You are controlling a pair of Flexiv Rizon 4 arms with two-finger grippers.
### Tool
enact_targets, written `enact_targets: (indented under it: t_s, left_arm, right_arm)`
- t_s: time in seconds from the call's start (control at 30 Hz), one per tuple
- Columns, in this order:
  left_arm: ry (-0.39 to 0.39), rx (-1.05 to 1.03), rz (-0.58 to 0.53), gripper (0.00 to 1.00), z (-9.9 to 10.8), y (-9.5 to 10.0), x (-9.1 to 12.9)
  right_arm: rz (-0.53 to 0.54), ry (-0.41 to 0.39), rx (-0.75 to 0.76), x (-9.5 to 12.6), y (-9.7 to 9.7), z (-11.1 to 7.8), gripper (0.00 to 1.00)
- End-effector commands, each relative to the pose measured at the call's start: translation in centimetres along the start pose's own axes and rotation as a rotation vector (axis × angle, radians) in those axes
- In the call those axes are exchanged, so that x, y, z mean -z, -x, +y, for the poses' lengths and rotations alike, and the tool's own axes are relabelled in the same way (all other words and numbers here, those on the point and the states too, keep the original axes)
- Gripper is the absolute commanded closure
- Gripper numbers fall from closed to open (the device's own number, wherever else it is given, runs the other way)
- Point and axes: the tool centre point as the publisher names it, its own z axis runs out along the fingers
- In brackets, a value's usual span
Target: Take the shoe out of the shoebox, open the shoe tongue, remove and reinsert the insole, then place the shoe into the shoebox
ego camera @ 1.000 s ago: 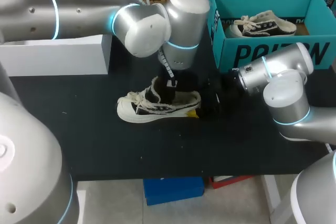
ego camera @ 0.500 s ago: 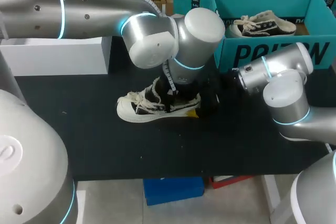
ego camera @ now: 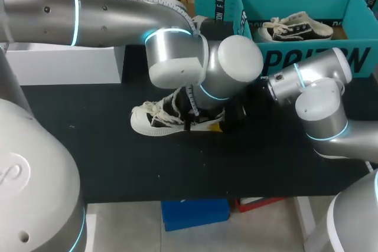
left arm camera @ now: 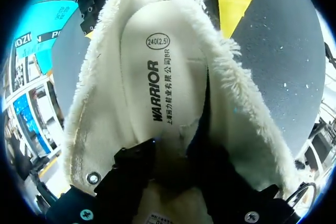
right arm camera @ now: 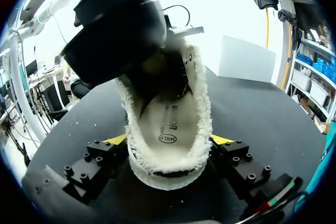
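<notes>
On the black tabletop (ego camera: pixel 118 163), out in front of the teal shoebox (ego camera: pixel 307 60), the cream shoe (ego camera: pixel 155 120) is sitting on its sole, toe pointing toward my left side and heel toward my right. So it's outside the box, not in it.

The right fingers (right arm camera: pixel 169 142) are clamping the heel from both sides, with a yellow tip pressing against each side of the fuzzy collar. My left arm (ego camera: pixel 118 13) is reaching in across the tabletop and bending down over the shoe's opening. The left fingers (left arm camera: pixel 181 174) are poking down inside the shoe, over the insole (left arm camera: pixel 152 72). They're partway open, with a gap between them.

The insole is lying in the bottom of the shoe, printed side up, with the fluffy lining standing up all round it. The laces (ego camera: pixel 152 110) are hanging loose over the front of the shoe.

A second shoe (ego camera: pixel 295 28) is lying inside the shoebox. A white box (ego camera: pixel 65 63) is sitting at the far left of the tabletop, well apart from the shoe.
</notes>
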Motion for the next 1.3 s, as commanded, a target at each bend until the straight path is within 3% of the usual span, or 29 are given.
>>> enact_targets:
  t_s: [0.03,0.43,0.53,0.77,0.8,0.83,1.1,1.3]
  left_arm:
    - [0.005,0.019,-0.086,0.60,0.3,0.3,-10.5]
    - [0.003,0.118,-0.183,0.62,0.6,2.5,-12.0]
    - [0.045,0.139,-0.221,0.64,0.4,2.8,-12.0]
    - [0.031,0.115,-0.205,0.78,-0.4,2.8,-12.4]
    - [0.029,0.113,-0.203,0.97,-0.5,2.7,-12.5]
    - [0.029,0.109,-0.199,1.00,-0.6,2.7,-12.5]
    - [-0.021,0.097,-0.160,1.00,-0.5,2.1,-11.6]
    - [-0.086,0.075,-0.134,1.00,-0.3,1.6,-9.4]
  right_arm:
    - [0.002,-0.002,-0.001,-0.1,0.0,-0.4,1.00]
    - [0.002,-0.002,-0.001,-0.1,0.0,-0.4,1.00]
    - [0.002,-0.002,-0.001,-0.1,0.0,-0.4,1.00]
    - [0.002,-0.002,-0.001,-0.1,0.0,-0.4,1.00]
    - [0.002,-0.002,-0.001,-0.1,0.0,-0.4,1.00]
    - [0.002,-0.002,-0.001,-0.1,0.0,-0.4,1.00]
    - [0.002,-0.002,-0.001,-0.1,0.0,-0.4,1.00]
    - [0.002,-0.002,-0.001,-0.1,0.0,-0.4,1.00]
